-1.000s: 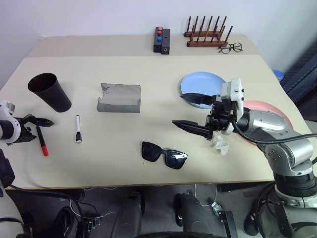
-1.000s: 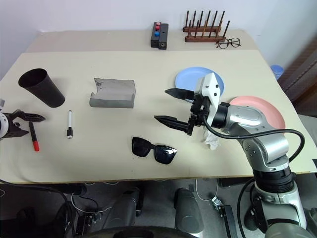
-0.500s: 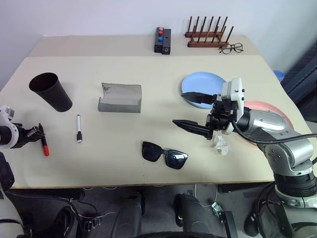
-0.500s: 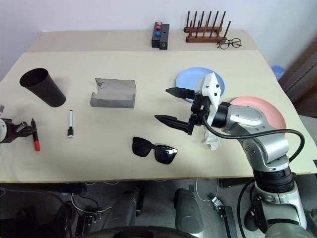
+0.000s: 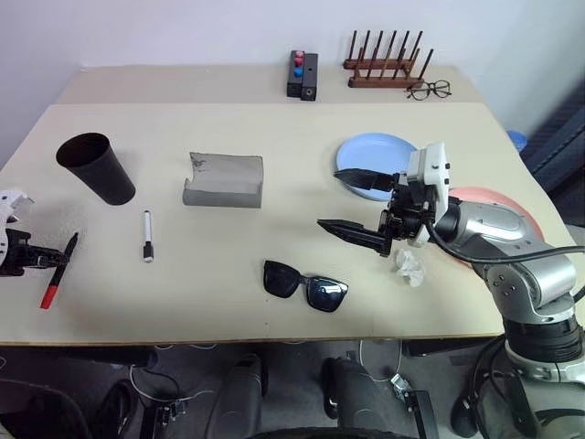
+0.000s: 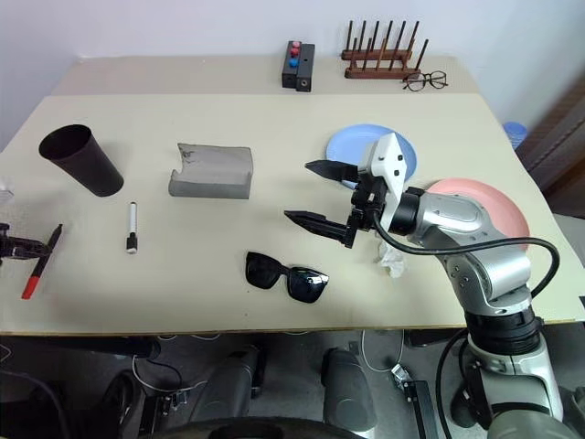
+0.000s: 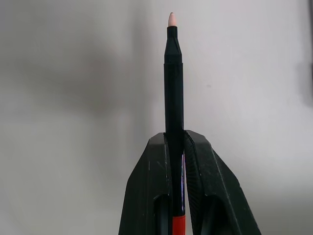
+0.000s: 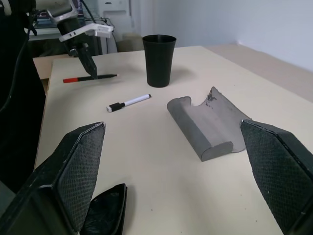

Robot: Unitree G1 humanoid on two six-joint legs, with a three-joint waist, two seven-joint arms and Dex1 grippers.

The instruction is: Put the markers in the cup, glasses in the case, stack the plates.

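**Left tool clamped on the red marker at the worktop's left edge**

The left tool (image 5: 41, 262) sat at the far-left edge of the worktop (image 5: 274, 219), its two black fingers (image 7: 151, 196) closed on the red marker (image 5: 55, 274). The marker was gripped near its middle and tilted, red end toward the near edge and black end up and away; the right wrist view showed it held clear of the surface. In the left wrist view its black barrel ran straight out between the fingers to a pale tip.

The right arm reached in from the right, forearm roughly level and pointing left. The right tool (image 5: 352, 203) hung above the worktop with its fingers spread wide and nothing between them, over the near edge of the light blue plate (image 5: 375, 151) and beyond the black sunglasses (image 5: 304, 285).

The black cup (image 5: 94, 167) stood upright at the far left, mouth open. The white marker (image 5: 146, 236) lay on the surface just right of the cup and nearer the front, well apart from the red one. The grey case (image 5: 223, 180) lay open in the middle, right of the cup. The sunglasses rested near the front edge, lenses up. The pink plate (image 5: 494, 203) lay to the right of the blue one, partly behind the right arm, the two plates side by side rather than stacked. A crumpled white tissue (image 5: 408, 267) sat below the right wrist.
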